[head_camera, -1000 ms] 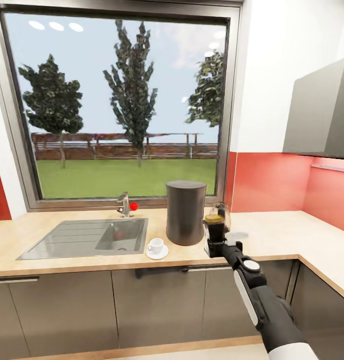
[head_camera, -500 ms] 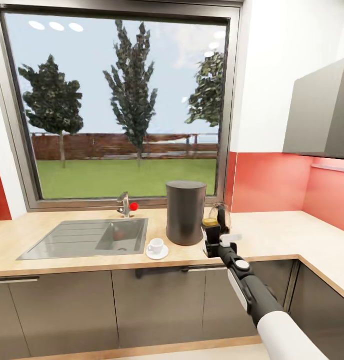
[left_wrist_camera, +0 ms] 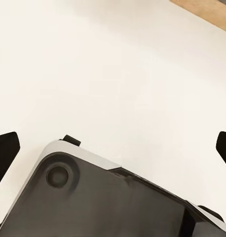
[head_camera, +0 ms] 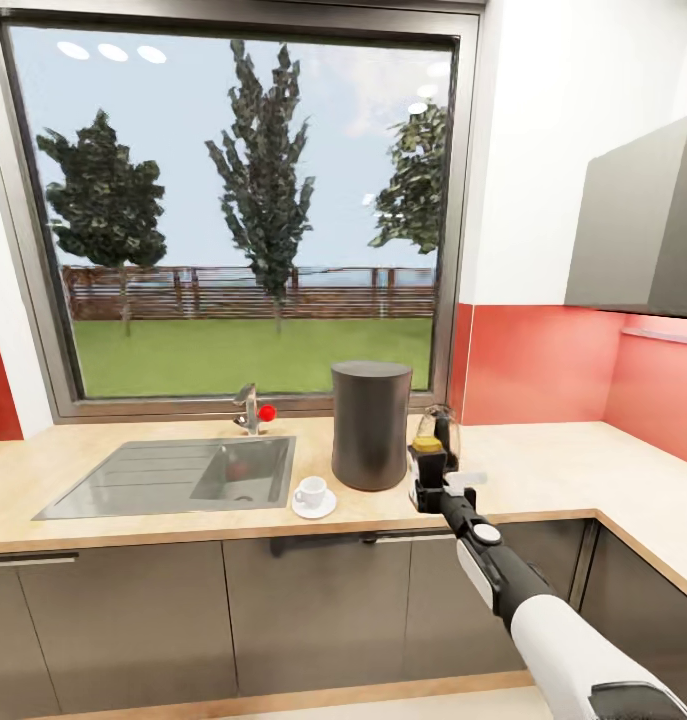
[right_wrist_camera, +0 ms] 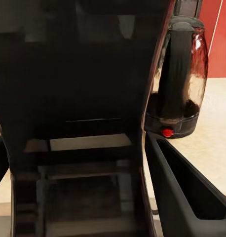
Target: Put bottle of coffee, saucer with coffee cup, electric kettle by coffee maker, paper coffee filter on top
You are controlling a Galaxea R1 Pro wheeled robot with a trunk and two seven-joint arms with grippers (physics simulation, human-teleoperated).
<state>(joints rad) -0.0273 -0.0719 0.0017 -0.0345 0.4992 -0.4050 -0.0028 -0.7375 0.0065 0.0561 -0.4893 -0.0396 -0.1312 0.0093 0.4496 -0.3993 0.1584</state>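
Right end effector (head_camera: 430, 490) clamped around bottle of coffee (head_camera: 427, 457) on bench (head_camera: 543, 470), just right of coffee maker (head_camera: 370, 425), electric kettle (right_wrist_camera: 178, 79) behind, left end effector (left_wrist_camera: 113, 148) spread wide

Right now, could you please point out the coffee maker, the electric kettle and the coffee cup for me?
coffee maker (head_camera: 371, 425), head view, middle of its dark cylinder wall.
electric kettle (right_wrist_camera: 178, 79), right wrist view, clear domed body.
coffee cup (head_camera: 309, 491), head view, white side of the cup.

Slim black right forearm (head_camera: 488, 560) with white panels, white upper sleeve, black jaws.
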